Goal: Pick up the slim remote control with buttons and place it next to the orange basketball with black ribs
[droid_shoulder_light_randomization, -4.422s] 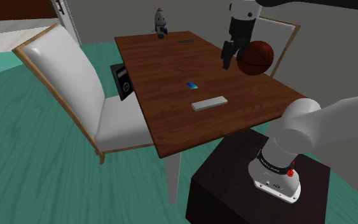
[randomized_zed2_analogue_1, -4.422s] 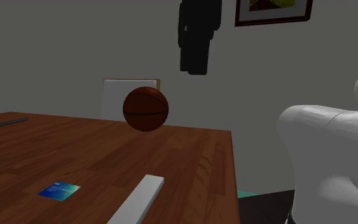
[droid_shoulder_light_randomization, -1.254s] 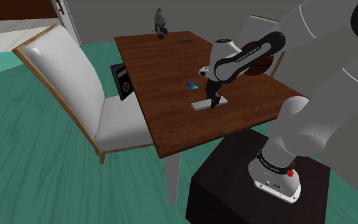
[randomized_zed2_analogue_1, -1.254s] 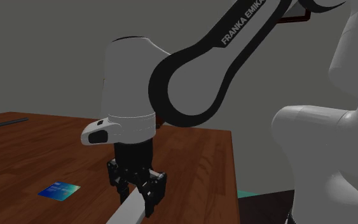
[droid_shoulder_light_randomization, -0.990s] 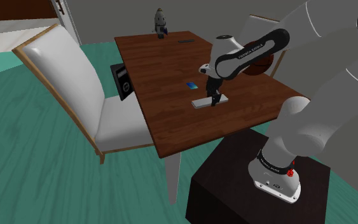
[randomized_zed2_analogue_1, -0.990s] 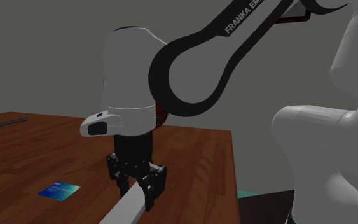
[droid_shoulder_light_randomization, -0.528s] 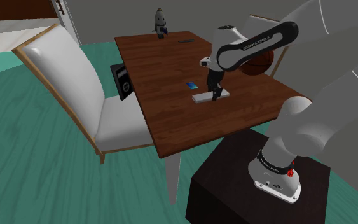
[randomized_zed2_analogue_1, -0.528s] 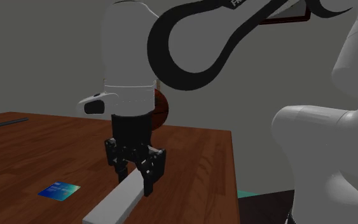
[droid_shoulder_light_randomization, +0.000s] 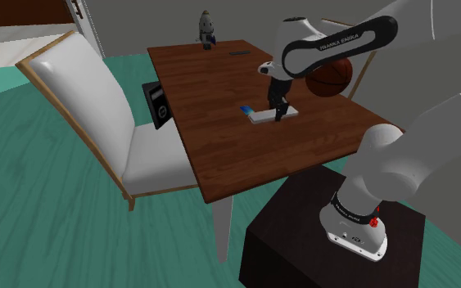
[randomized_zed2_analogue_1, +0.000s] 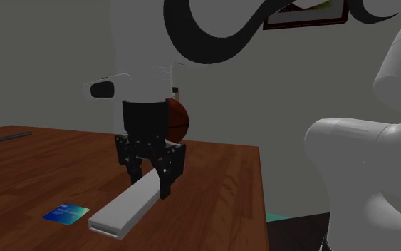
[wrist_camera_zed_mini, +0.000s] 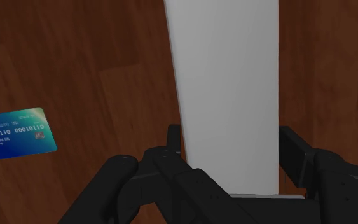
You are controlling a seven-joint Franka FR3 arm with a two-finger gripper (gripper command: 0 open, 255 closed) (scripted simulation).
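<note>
The remote [droid_shoulder_light_randomization: 261, 116] is a plain pale grey slab with no buttons showing. My black gripper [droid_shoulder_light_randomization: 279, 112] is shut on its end and holds it in the air above the brown table [droid_shoulder_light_randomization: 212, 123]. In the second exterior view the remote [randomized_zed2_analogue_1: 126, 204] slopes down from the gripper [randomized_zed2_analogue_1: 149, 178], clear of the tabletop. The wrist view has the slab [wrist_camera_zed_mini: 228, 89] clasped between both fingers [wrist_camera_zed_mini: 171, 149]. The orange basketball [droid_shoulder_light_randomization: 332, 75] with dark ribs rests near the table's far corner, beyond the gripper; part of the ball [randomized_zed2_analogue_1: 179, 119] peeks out behind the hand.
A blue bank card [droid_shoulder_light_randomization: 246, 110] lies on the table just beside the held remote, as the card [wrist_camera_zed_mini: 17, 132] does by the fingers. A dark strip [droid_shoulder_light_randomization: 239, 52] and a small figurine [droid_shoulder_light_randomization: 206, 29] sit at the far end. A white chair [droid_shoulder_light_randomization: 97, 114] stands alongside.
The gripper has risen with the remote, lifting it off the table, and carried it toward the far end and the basketball. The jaws kept their hold.
</note>
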